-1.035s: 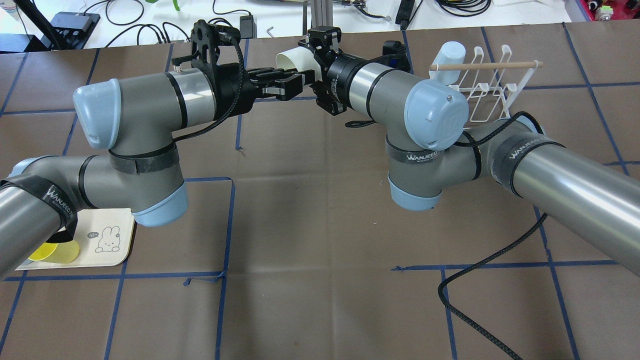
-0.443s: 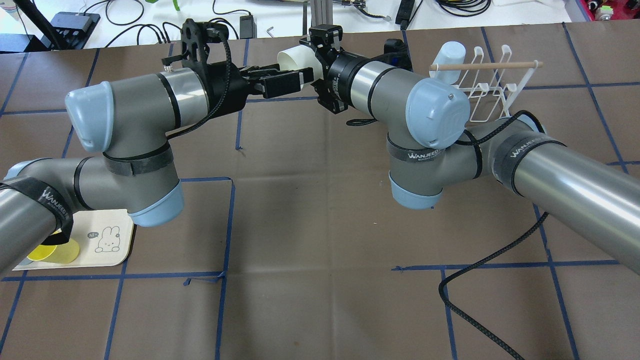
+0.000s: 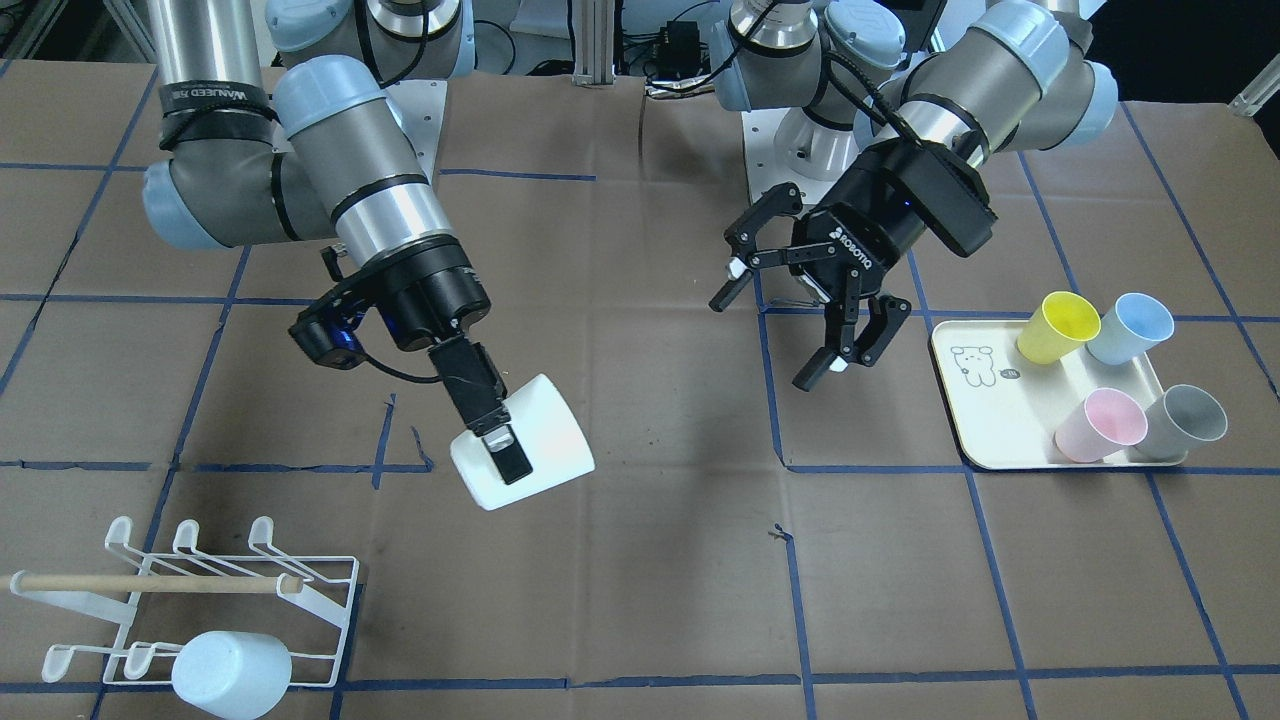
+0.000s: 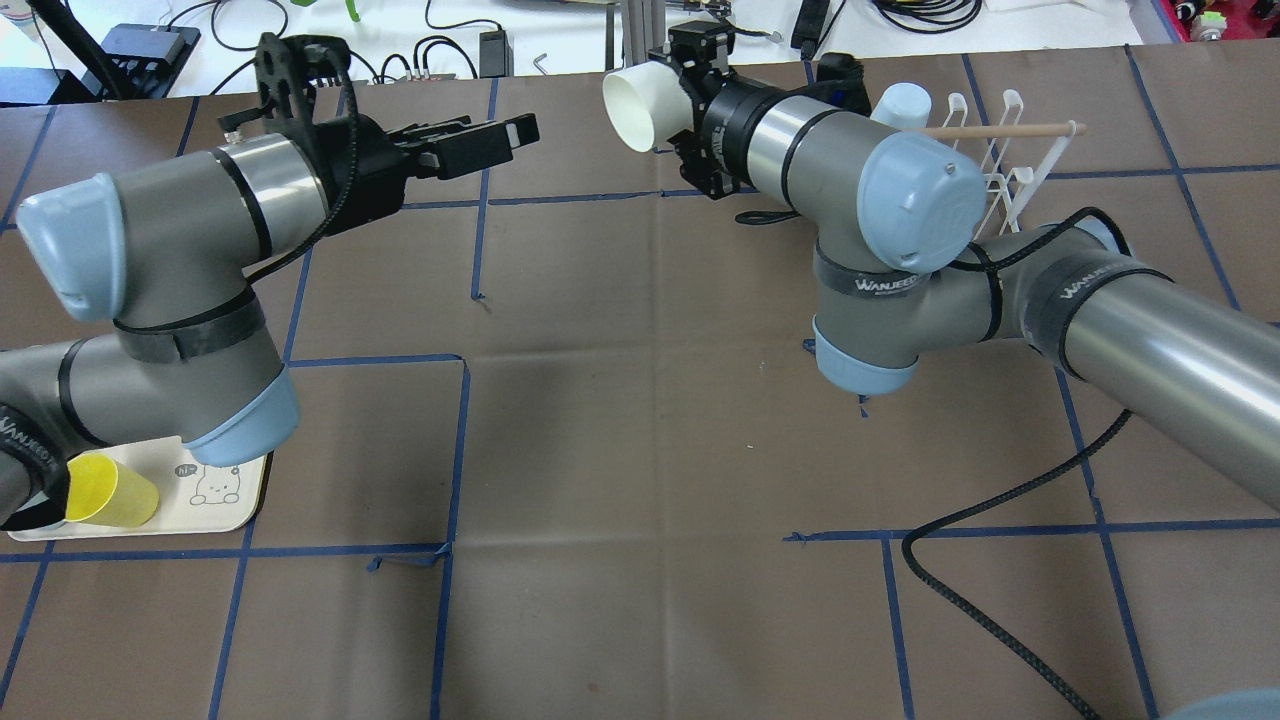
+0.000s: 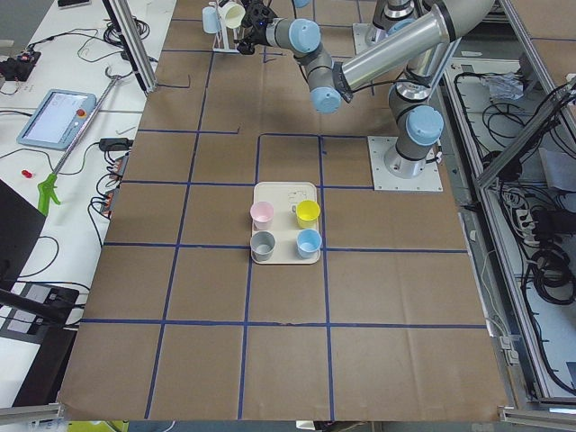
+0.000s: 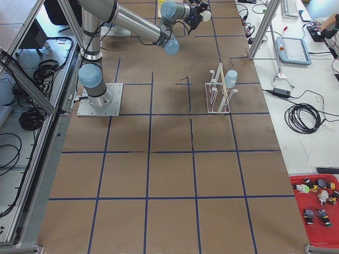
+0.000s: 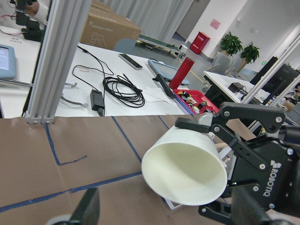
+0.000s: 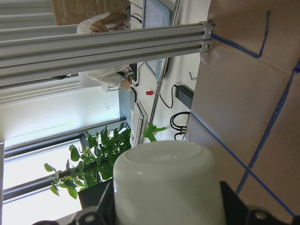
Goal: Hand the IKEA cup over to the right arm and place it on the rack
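Observation:
A white IKEA cup (image 3: 535, 440) is held in the air by my right gripper (image 3: 505, 450), which is shut on it, one flat finger along its side. The cup lies tilted, with its mouth towards my left gripper (image 3: 762, 342). That gripper is open and empty, well apart from the cup. In the overhead view the cup (image 4: 637, 108) is at the far middle and the left gripper (image 4: 505, 135) is to its left. The left wrist view looks into the cup's mouth (image 7: 185, 171). The white wire rack (image 3: 300, 590) with a wooden dowel stands beyond the right arm and bears a pale blue cup (image 3: 230, 675).
A cream tray (image 3: 985, 440) near my left arm holds a yellow cup (image 3: 1058, 325), a blue cup (image 3: 1130, 328), a pink cup (image 3: 1100, 425) and a grey cup (image 3: 1185, 420). A black cable (image 4: 960, 560) trails over the brown table under the right arm.
My left gripper has drawn back to the left, away from the cup. My right gripper has carried the cup farther back and to the right, closer to the rack.

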### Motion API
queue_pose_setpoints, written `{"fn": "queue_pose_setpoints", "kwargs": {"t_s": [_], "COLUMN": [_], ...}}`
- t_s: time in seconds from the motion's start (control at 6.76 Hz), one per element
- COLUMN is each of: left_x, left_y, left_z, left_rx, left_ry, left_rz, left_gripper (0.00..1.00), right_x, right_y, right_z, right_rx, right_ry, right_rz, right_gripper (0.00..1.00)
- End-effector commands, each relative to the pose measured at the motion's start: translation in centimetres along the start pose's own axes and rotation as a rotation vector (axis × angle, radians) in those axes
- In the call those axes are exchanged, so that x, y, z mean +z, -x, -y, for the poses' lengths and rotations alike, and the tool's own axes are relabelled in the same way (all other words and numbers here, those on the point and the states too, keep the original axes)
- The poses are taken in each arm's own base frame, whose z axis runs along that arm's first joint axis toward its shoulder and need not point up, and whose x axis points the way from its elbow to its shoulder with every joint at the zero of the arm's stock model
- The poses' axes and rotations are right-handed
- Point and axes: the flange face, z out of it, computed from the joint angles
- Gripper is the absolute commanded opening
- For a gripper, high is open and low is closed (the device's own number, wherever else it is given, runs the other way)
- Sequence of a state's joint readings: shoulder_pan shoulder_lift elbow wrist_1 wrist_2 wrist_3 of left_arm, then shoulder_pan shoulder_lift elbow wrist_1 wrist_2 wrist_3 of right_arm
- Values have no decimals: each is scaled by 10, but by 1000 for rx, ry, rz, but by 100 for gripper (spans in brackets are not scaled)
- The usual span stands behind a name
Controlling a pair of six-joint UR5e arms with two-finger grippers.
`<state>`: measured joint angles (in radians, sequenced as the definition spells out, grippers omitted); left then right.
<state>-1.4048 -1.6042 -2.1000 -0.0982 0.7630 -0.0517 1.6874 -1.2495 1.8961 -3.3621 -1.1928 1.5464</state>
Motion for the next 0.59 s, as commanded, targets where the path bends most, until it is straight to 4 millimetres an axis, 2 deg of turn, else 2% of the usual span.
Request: {"fn": "queue_pose_setpoints", "kwargs": {"t_s": [0.0,0.15,0.3,0.44], "left_x": [-3,-3,-2,2], "left_y": [25,27,24,15], "left_z": [43,70,86,87], "left_rx": [-90,-159,-206,-228], "left_ry": [94,205,341,492], "left_rz": [254,334,450,546], "left_gripper": [99,99,99,99], "right_x": [-10,-16,-25,-36], "right_y": [24,27,27,29], "right_z": [65,93,125,150], "right_rx": [-203,-334,-457,-610], "right_ry": [-112,-163,-216,-282], "right_rz": [40,30,11,-22], "right_gripper": [22,22,19,19]}}
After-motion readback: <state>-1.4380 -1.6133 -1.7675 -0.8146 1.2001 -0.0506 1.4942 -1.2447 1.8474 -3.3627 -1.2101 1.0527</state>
